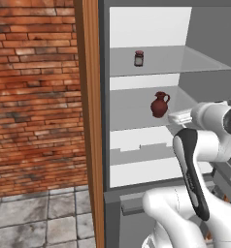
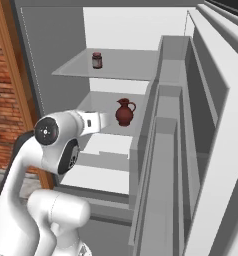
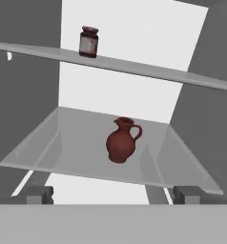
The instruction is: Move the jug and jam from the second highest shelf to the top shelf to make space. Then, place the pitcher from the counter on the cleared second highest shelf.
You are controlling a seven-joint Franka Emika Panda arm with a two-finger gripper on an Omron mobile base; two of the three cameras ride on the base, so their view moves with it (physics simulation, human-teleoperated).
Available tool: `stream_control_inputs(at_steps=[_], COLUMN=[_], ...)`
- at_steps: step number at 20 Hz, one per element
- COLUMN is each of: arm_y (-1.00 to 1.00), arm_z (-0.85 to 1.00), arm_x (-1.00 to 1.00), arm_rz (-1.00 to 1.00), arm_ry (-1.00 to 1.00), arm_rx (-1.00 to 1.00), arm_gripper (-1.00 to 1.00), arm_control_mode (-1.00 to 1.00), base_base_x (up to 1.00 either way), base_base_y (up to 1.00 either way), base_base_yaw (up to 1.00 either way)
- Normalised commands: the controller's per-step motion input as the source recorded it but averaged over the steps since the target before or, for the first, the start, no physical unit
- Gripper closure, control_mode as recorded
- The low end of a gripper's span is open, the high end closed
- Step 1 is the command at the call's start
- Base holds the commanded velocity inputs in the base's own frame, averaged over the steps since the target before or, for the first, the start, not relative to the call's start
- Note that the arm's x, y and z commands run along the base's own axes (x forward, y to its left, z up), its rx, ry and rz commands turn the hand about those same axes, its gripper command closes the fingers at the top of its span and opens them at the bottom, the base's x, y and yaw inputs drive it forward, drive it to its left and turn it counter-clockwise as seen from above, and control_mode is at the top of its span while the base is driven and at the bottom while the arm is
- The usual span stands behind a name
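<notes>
Two task items sit in the grey cabinet, both catalogued relative to the jug. Jug: red-brown, upright, handle to the right in the hand view, standing alone near the middle of the second highest shelf. Jam: small dark-lidded jar with a pale label, upright on the top shelf, one board above the jug and off to its left. Gripper: level with the jug's shelf, in front of it and well apart from the jug; its fingers stand wide apart, one at each side of the hand view, holding nothing. Brick wall: left of the cabinet, beyond a wooden post.
</notes>
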Motion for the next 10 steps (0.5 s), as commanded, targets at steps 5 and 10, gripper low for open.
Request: stream_control_inputs(at_steps=[5, 10], arm_y=[-0.12, -0.32], arm_z=[0.00, 0.00], arm_x=[0.03, 0.08], arm_rz=[-0.03, 0.00], arm_ry=[0.00, 0.00], arm_rx=[0.00, 0.01], arm_gripper=[-1.00, -1.00], arm_control_mode=[-1.00, -1.00], base_base_x=[0.00, 0.00], base_base_y=[0.00, 0.00], base_base_yaw=[0.00, 0.00])
